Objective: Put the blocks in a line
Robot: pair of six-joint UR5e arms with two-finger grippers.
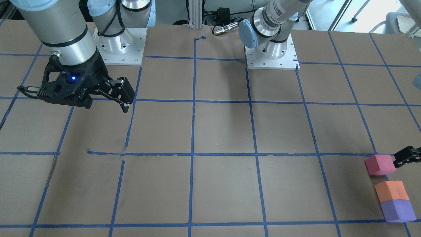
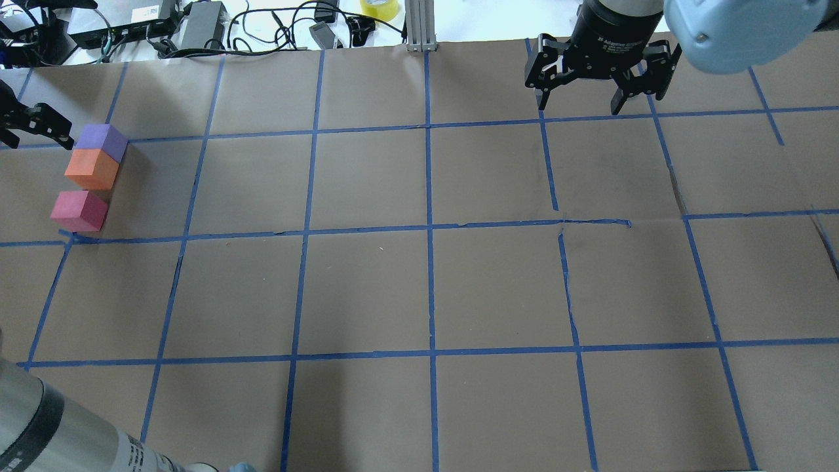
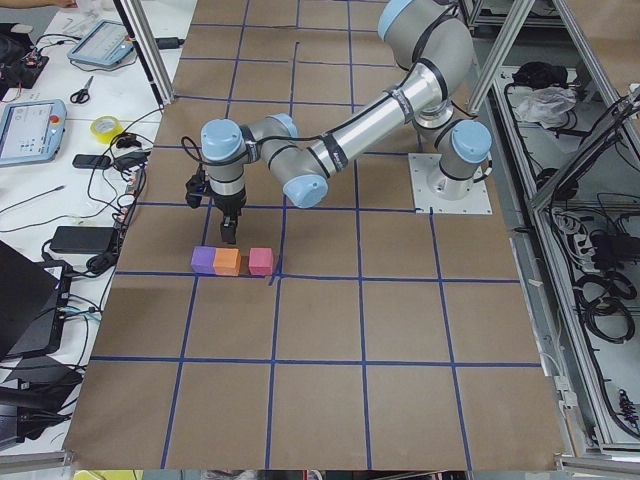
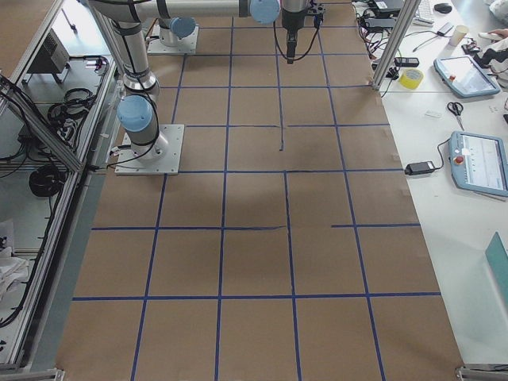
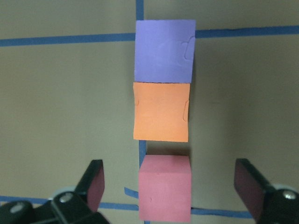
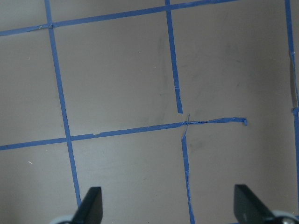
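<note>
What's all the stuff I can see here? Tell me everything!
purple block: one, purple, far end of row, table's left side
orange block: one, orange, middle, touching purple
pink block: one, pinkish-red, near end, small gap from orange
table: one, brown
tape lines: many, blue, grid on table
tape roll: one, yellow, beside table
left gripper: one, black, open, well above the blocks
right gripper: one, black, open, over bare table

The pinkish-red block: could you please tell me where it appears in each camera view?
Exterior front-facing: pinkish-red block far right, lower half.
Overhead exterior: block far left, upper half.
Exterior left: block left of centre.
Exterior right: not in it.
Left wrist-mounted: block bottom centre.
Right wrist-mounted: not in it.
Shared landmark: the orange block next to it.
</note>
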